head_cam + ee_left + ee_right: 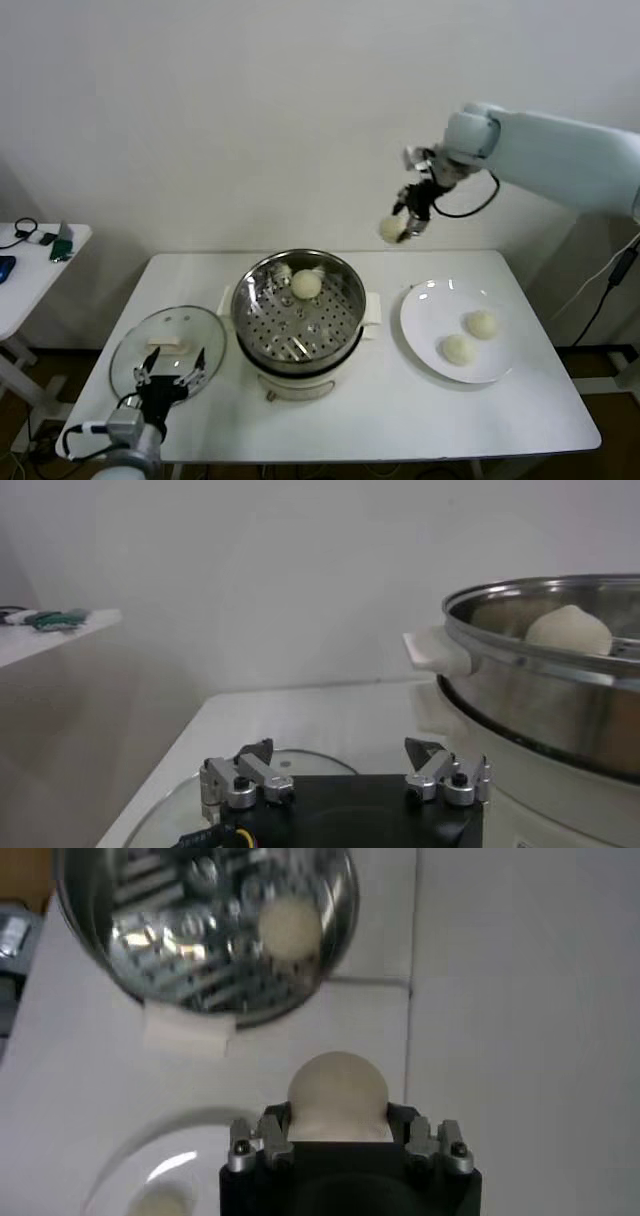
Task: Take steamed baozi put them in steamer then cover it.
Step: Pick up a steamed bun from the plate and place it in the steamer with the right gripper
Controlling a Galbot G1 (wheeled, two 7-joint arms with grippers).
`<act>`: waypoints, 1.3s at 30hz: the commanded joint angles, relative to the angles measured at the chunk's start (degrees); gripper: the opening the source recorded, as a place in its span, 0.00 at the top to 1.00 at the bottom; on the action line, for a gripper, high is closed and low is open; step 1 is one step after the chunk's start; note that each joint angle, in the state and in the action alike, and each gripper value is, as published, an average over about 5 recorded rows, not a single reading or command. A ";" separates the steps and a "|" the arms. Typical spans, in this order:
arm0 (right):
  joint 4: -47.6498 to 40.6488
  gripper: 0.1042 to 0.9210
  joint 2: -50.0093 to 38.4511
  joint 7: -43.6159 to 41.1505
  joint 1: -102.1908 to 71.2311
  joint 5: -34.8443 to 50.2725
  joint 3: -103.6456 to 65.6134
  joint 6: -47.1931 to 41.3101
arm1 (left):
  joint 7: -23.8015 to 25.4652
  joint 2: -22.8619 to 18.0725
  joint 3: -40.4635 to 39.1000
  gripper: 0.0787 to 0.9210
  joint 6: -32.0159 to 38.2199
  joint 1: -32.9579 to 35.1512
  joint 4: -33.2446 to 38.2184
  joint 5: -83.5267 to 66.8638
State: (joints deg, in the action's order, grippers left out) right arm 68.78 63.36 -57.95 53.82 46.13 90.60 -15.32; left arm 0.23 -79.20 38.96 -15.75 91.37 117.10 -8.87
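High above the table's far edge, one steamed baozi [391, 229] is clamped in the right gripper [407, 222]. A second bun [306, 284] lies inside the steamer [300, 345]; two more [482, 323] rest on the white plate [425, 305]. Left gripper [170, 372] hovers spread wide over the glass lid [129, 345].

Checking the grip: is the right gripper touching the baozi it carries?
Touching. The right wrist view shows the right gripper shut on the baozi, its jaws pressed against both sides.

Right gripper [403, 229] raised, clamped; left gripper [170, 372] low, agape.
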 commanded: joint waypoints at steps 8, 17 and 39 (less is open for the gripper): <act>6.67 0.34 18.50 5.31 -2.13 4.63 0.34 -4.27 | -0.05 -1.28 0.06 0.12 -0.31 0.90 2.27 -0.20; -1.14 0.34 24.09 7.65 -12.33 -1.34 1.56 -4.52 | -0.02 -1.47 0.52 0.12 -0.40 1.04 2.69 -0.37; -10.95 0.20 29.34 9.65 -20.33 -8.29 -0.49 -5.00 | -0.16 -1.31 0.93 0.12 -0.42 0.96 2.36 -1.33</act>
State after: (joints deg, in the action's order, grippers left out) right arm 60.23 91.18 -48.81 36.03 39.94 90.55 -20.23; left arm 0.06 -80.62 39.88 -16.11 92.30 119.38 -10.05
